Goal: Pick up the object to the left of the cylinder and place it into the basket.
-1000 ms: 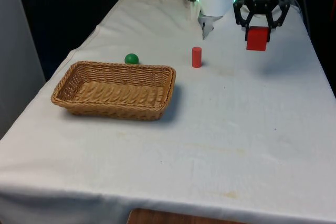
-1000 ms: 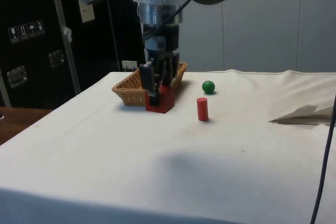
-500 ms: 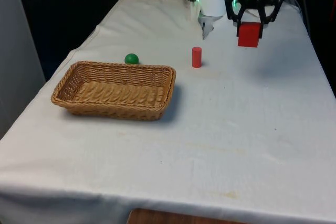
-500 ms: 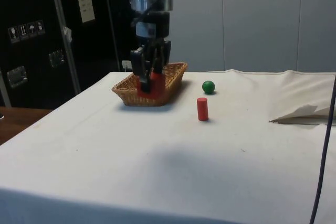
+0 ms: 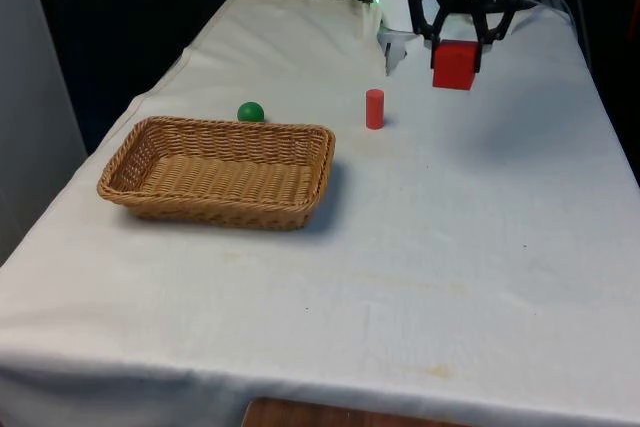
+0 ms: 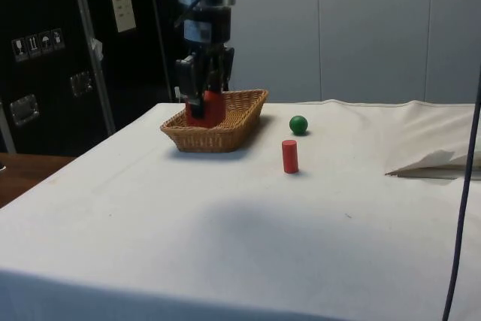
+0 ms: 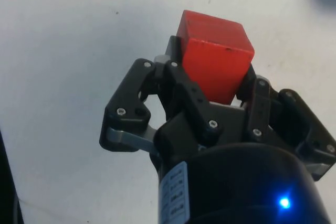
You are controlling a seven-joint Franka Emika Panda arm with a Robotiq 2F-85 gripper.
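A red block (image 5: 454, 64) is held in the air by the black gripper (image 5: 461, 45). The block is a smooth cube with flat sides and sharp edges. It is squeezed between the two fingers (image 7: 181, 85), which are closed tight on two of its sides, and its lower part sticks out past the fingertips. In the side view the block (image 6: 199, 108) is seen hanging high above the cloth (image 6: 225, 216), held by the gripper (image 6: 200, 99).

The landmark is the red cylinder (image 5: 374, 109), a short smooth round post that stands upright on the cloth. In the front view, the block is seen up in the air to the right of the cylinder and nearer the camera. A small green ball (image 5: 251, 112), round and smooth, is found to the left of the cylinder, well apart from it. The basket (image 5: 160, 192) is set to the left of the cylinder too, nearer the camera, and just in front of the ball. It is woven from tan strips, long and shallow, with slanted walls and a bumpy rim. Nothing is seen inside it.

The table is covered by a soft white cloth (image 5: 480, 247) with a few faint marks and creases.
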